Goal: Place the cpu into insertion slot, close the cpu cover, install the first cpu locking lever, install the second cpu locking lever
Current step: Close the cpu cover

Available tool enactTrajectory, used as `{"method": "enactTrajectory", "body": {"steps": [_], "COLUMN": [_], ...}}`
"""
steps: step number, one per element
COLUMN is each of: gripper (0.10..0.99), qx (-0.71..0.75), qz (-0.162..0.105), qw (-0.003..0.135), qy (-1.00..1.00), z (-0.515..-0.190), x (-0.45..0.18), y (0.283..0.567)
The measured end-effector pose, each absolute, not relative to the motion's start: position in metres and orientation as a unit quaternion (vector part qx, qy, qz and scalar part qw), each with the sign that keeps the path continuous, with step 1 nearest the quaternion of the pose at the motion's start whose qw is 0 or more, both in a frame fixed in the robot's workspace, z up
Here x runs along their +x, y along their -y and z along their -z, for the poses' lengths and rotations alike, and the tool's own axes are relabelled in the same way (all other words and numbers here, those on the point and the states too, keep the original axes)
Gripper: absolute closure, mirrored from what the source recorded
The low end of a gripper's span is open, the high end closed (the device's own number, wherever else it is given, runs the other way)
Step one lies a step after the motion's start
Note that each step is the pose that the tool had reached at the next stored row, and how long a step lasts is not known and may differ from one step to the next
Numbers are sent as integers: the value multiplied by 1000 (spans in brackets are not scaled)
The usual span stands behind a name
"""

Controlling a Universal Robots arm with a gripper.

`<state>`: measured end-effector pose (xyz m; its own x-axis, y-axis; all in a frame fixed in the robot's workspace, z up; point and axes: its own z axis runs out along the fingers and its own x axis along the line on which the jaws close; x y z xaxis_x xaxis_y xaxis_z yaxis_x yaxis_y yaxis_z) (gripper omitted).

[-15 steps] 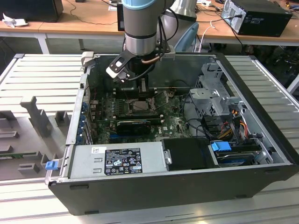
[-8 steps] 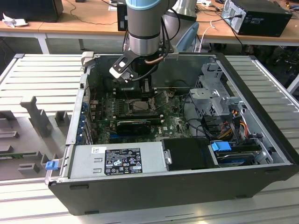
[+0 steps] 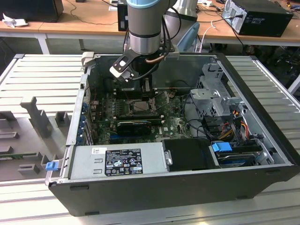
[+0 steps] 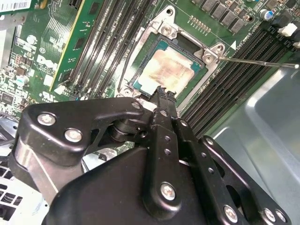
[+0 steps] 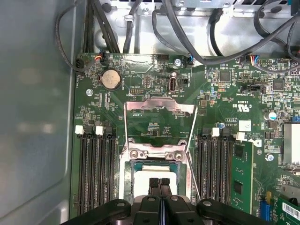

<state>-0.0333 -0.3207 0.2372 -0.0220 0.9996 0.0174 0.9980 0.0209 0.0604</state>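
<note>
The cpu [image 4: 169, 70] lies flat in the insertion slot [image 4: 140, 56], its pale tan face up and a green rim showing around it. My gripper [image 4: 163, 91] is shut, with nothing between its black fingers, and its tips hover at the chip's near edge. In the first wrist view the gripper [image 5: 159, 183] sits right over the cpu [image 5: 140, 171]. The cpu cover [image 5: 159, 106] stands swung open beyond the slot. A thin locking lever [image 4: 258, 61] sticks out free to one side. In the exterior view the gripper [image 3: 147, 96] reaches down into the case over the slot [image 3: 139, 108].
Long black memory slots [image 5: 96, 173] flank the socket on both sides. Cables [image 5: 187, 28] hang past the board's far edge. The grey case wall [image 5: 33, 117] rises close by. A power supply [image 3: 119, 161], a black card [image 3: 133, 125] and a drive cage [image 3: 215, 101] crowd the case.
</note>
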Motion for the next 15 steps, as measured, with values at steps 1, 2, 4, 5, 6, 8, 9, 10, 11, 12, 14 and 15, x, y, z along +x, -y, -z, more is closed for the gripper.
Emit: {"method": "enactTrajectory", "body": {"steps": [1, 2, 4, 5, 6, 8, 9, 10, 11, 12, 14, 15], "gripper": [980, 980, 980, 980, 980, 980, 980, 980, 980, 980, 980, 980], "qx": [699, 699, 699, 699, 699, 699, 699, 699, 699, 699, 699, 699], "qz": [-28, -28, -28, -28, -28, -28, -28, -28, -28, -28, -28, -28], "qw": [15, 15, 15, 15, 15, 15, 15, 15, 15, 15, 15, 15], "qy": [-714, -714, -714, -714, -714, -714, -714, -714, -714, -714, -714, -714], "z": [-238, -239, -243, -244, -246, -250, -251, -251, -251, -252, -253, -254], "x": [-33, -33, -33, -33, -33, -33, -33, -33, -32, -31, -31, -31], "y": [321, 321, 321, 321, 321, 321, 321, 320, 320, 320, 321, 320]}}
